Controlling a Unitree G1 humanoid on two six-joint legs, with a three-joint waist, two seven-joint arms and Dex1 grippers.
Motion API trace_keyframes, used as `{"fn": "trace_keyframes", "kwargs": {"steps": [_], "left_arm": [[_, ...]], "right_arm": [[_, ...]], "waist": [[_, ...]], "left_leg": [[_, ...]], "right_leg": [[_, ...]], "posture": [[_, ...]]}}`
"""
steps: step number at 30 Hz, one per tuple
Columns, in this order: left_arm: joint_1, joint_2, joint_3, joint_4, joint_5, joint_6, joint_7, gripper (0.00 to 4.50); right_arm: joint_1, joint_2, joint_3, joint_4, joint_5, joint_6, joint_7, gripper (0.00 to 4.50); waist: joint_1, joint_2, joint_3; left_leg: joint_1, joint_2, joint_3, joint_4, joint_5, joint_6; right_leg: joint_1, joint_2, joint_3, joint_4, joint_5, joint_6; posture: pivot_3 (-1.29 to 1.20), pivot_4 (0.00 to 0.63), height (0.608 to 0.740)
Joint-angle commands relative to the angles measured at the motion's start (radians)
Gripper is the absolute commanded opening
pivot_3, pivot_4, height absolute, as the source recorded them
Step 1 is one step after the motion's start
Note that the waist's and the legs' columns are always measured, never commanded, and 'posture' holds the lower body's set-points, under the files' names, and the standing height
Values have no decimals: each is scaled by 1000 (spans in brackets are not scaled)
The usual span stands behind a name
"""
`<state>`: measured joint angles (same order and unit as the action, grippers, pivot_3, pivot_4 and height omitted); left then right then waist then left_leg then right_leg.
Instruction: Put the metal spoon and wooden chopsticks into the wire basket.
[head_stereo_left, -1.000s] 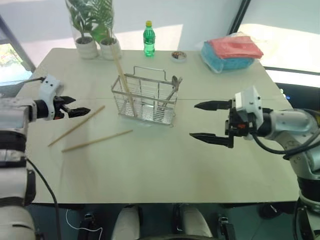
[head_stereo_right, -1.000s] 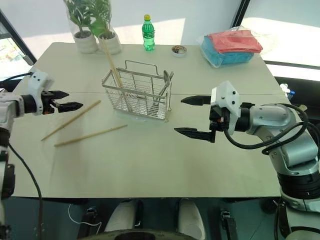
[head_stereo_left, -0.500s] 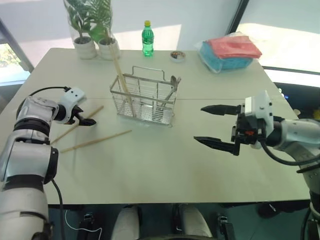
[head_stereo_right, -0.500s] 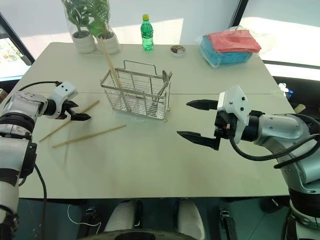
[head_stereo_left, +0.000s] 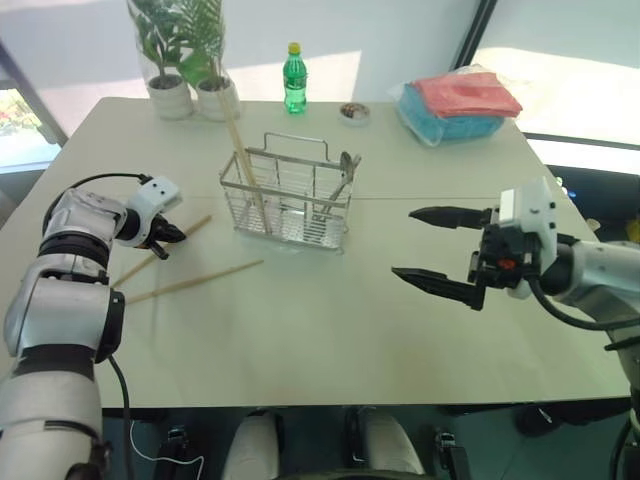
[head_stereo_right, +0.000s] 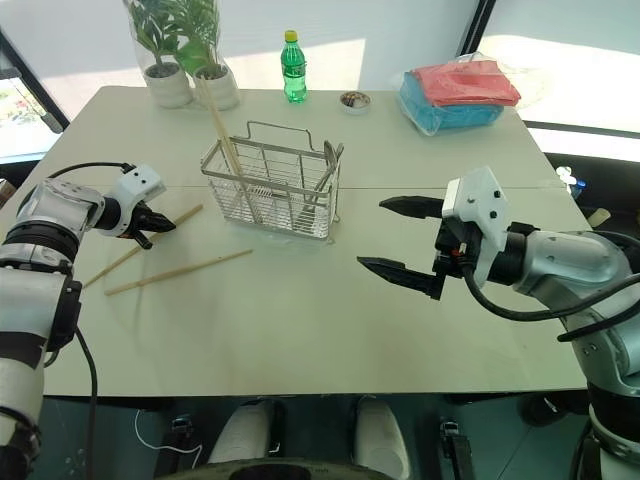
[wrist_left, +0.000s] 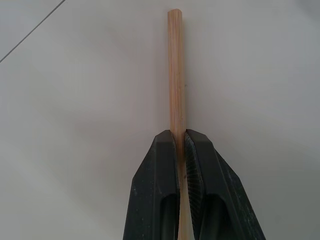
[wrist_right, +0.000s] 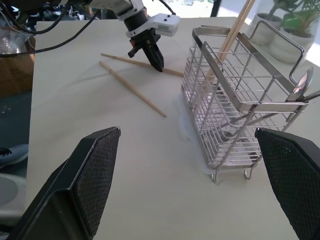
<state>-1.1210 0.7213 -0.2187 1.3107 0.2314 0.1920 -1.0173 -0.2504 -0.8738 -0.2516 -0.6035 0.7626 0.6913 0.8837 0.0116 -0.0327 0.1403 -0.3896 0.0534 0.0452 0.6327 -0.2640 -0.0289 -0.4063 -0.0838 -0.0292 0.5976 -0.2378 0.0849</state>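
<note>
Pale and matte, the table (head_stereo_left: 300, 330) is catching window light along its far edge, where two potted plants (head_stereo_left: 185, 60) are standing at about eleven o'clock and a green bottle (head_stereo_left: 296, 78) at twelve. At nine o'clock the left gripper (head_stereo_left: 172, 236) is pinching one of the wooden chopsticks (wrist_left: 175, 75) lying flat on the table, its fingers closed tight on the stick with the tip poking out beyond them. A second loose chopstick (head_stereo_left: 195, 282) is lying just beside it, nearer the robot. Toward the centre, the wire basket (head_stereo_left: 288, 200) is standing upright, holding what looks like a pair of chopsticks (head_stereo_left: 243, 150) leaning out of its left end, though the count is hard to make out, and the metal spoon (head_stereo_left: 343, 178) is resting bowl-up at its right end. At one o'clock a small dish (head_stereo_left: 354, 113) and a stack of red and blue cloths (head_stereo_left: 462, 104) are sitting. At three o'clock the right gripper (head_stereo_left: 438, 246) is hovering above the table, its fingers spread wide and holding nothing.
</note>
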Motion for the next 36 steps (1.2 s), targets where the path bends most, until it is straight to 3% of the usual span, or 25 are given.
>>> {"fn": "trace_keyframes", "kwargs": {"steps": [1, 4, 12, 15, 18, 25, 36], "left_arm": [[3, 16, 24, 18, 13, 27, 94, 34], [6, 30, 60, 14, -10, 22, 131, 34], [-16, 83, 365, -92, -248, -113, 308, 34], [-45, 68, 509, -202, -409, -82, 252, 34], [-50, 17, 593, -451, -560, 22, 236, 34], [-84, -136, 595, -786, -694, 153, 332, 34], [-33, -286, 515, -850, -692, 125, 346, 34]], "right_arm": [[2, -15, -30, -16, 18, -13, 5, 4500], [1, -18, -27, -7, 16, -18, 9, 4500], [-31, -12, -15, 12, 18, -22, 5, 4500], [-36, -7, -15, 15, 30, -24, 15, 4500], [-62, 12, -21, 32, 69, -8, 4, 4500], [-74, 27, 7, 47, 70, -10, 6, 4500], [-40, 40, 14, 28, 98, -5, -15, 4500]], "waist": [[-1, 0, 0], [-2, 0, 0], [3, -1, 1], [6, -4, 1], [3, -6, 2], [1, -5, 2], [-1, -5, 1]], "left_leg": [[0, 0, 0, 0, 0, 0], [0, 0, 0, 0, 0, 0], [-1, 0, 0, 0, 0, 0], [-2, 0, 0, 1, 0, 0], [-2, -2, 0, 2, 0, 0], [-1, -2, 0, 4, 0, 0], [0, -2, -1, 5, 0, 0]], "right_leg": [[0, 0, 0, 0, 0, 0], [0, 0, 0, 0, 0, 0], [-1, 0, 0, 0, 2, 4], [1, -1, -1, 0, 2, 3], [2, -3, -1, 0, 2, 4], [5, -3, -1, 0, 4, 8], [5, -2, -1, 0, 5, 8]], "posture": [[0, 150, 723], [0, 150, 723], [0, 150, 723], [0, 150, 723], [0, 150, 723], [0, 150, 723], [0, 150, 723]]}}
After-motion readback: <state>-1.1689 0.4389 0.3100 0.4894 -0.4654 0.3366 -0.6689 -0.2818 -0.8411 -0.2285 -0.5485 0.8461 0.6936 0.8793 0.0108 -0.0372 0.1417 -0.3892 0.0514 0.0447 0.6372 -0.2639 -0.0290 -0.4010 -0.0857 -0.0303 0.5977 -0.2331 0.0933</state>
